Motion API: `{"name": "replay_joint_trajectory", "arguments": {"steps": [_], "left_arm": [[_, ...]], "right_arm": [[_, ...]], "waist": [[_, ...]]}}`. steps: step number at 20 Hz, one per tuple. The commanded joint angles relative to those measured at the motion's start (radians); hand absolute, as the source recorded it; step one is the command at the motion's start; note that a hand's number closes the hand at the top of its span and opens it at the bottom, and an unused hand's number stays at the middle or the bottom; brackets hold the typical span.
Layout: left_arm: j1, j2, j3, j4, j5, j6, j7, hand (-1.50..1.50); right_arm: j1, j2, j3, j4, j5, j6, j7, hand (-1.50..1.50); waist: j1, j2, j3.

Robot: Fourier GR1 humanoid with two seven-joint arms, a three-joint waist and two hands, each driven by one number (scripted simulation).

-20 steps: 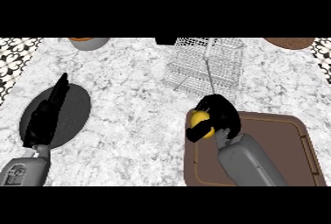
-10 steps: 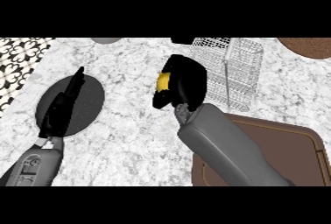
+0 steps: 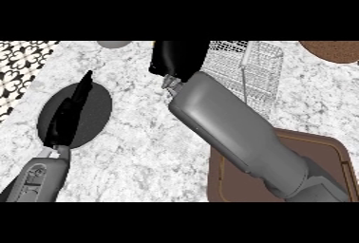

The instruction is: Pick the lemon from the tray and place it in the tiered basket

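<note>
My right hand is up at the far edge of the view, just left of the wire tiered basket. Its fingers are curled, and I see it from the back. The lemon inside it is hidden. The grey right forearm stretches from the lower right, crossing above the brown tray, whose visible part holds nothing. My left hand rests open with straight fingers over a dark grey plate at the left.
A brown round object is cut off at the far right corner. A grey rounded object shows at the far edge. Black-and-white patterned tiling borders the marble counter on the left.
The right hand has carried the lemon off the tray, up and away to the basket's left side. The lemon, clearly visible before, is now hidden. The left hand has stayed over the plate.
</note>
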Motion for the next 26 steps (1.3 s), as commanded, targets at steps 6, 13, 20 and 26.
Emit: {"name": "replay_joint_trajectory", "arguments": {"steps": [6,13,20,26], "left_arm": [[0.019,0.034,0.036,0.004,0.026,-0.029,-0.034,0.0],[-0.009,0.019,0.043,-0.008,0.014,-0.005,0.03,0.0],[0.042,0.025,0.058,-0.01,0.02,-0.005,-0.019,0.0],[0.108,0.024,0.07,-0.025,0.006,0.011,-0.063,0.0]], "right_arm": [[-0.264,0.012,-0.088,0.227,-0.079,-0.027,0.182,1.5],[-0.304,0.012,-0.073,0.445,-0.09,-0.063,0.052,1.5],[-0.382,-0.008,-0.07,0.673,0.022,0.073,0.029,1.5],[-0.388,-0.03,-0.107,0.736,0.034,0.071,-0.017,1.5]], "waist": [[-0.016,0.005,0.002],[-0.048,0.004,0.003],[-0.069,0.002,0.003],[-0.088,-0.004,0.005]]}}
